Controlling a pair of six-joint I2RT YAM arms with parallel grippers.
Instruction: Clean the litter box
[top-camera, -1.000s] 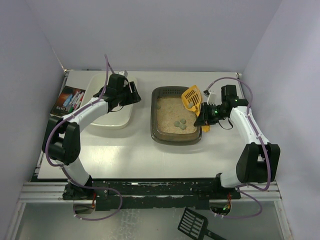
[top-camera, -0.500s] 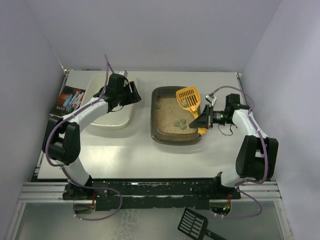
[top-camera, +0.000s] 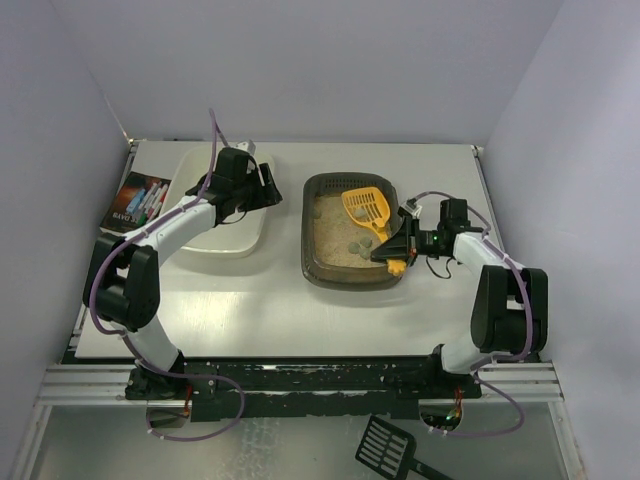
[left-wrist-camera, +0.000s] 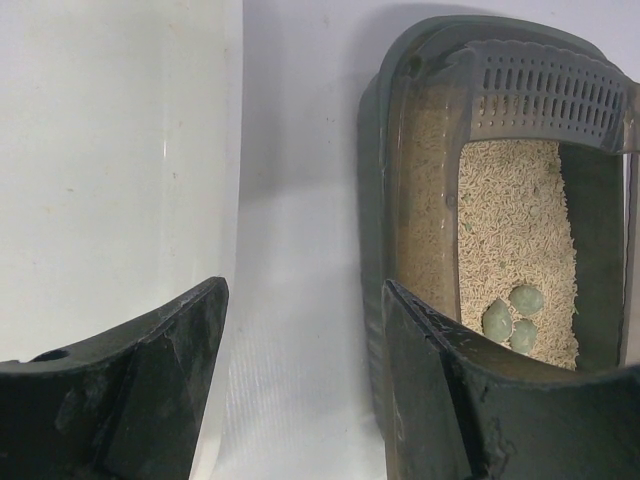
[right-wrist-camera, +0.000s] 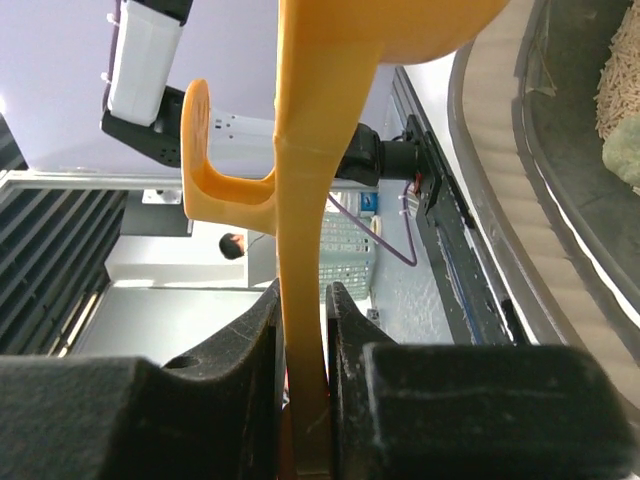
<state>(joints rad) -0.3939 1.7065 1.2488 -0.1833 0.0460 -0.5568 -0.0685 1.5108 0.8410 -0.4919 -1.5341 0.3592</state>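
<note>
The dark brown litter box (top-camera: 325, 262) holds beige litter and a few grey-green lumps (top-camera: 357, 242). My right gripper (top-camera: 393, 250) is shut on the handle of a yellow slotted scoop (top-camera: 366, 207), whose head lies over the litter near the box's right side. In the right wrist view the fingers (right-wrist-camera: 303, 300) pinch the handle (right-wrist-camera: 300, 200) beside the box rim (right-wrist-camera: 560, 200). My left gripper (top-camera: 268, 187) is open and empty at the right edge of the white tub (top-camera: 215, 240). In the left wrist view its jaws (left-wrist-camera: 305, 300) stand apart between the tub (left-wrist-camera: 100, 150) and the litter box (left-wrist-camera: 375, 200), with lumps (left-wrist-camera: 510, 315) visible.
A dark printed packet (top-camera: 135, 200) lies at the table's left edge, beside the tub. A black scoop (top-camera: 385, 447) lies below the table's front rail. Grey walls close in the back and both sides.
My right gripper has shifted the yellow scoop slightly left, still over the litter. The left arm has not moved.
</note>
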